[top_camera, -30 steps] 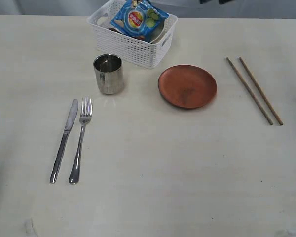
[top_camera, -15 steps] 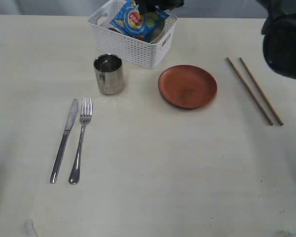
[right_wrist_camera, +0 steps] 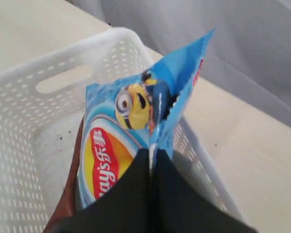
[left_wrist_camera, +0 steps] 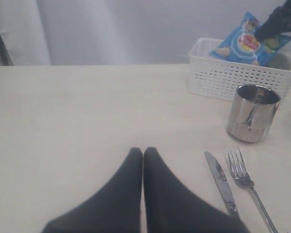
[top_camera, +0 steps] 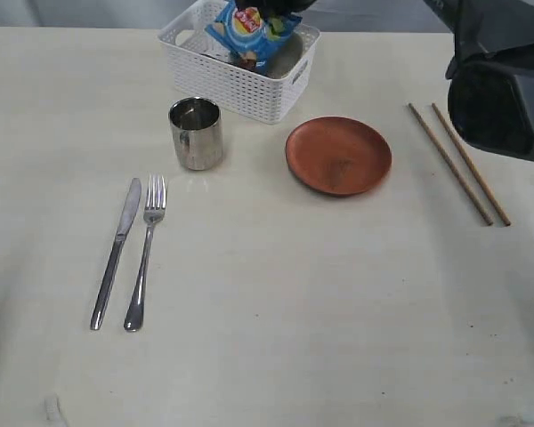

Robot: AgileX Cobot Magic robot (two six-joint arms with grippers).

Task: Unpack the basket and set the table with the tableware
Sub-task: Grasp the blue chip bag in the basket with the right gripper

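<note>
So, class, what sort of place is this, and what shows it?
Likely a robot lab set up for a meal: a knife, fork and plate laid on a plain table, a black robot arm above it, and a grey curtain behind.

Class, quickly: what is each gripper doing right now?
Left gripper: shut, holding nothing.
Right gripper: shut on the crisp bag.

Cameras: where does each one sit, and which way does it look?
Exterior view: high above, looking down on the table; right arm shows.
Left wrist view: low over the table, facing the basket; shut left gripper shows.
Right wrist view: above the basket, looking in; right gripper pinching the crisp bag.
All three share the basket and crisp bag.
</note>
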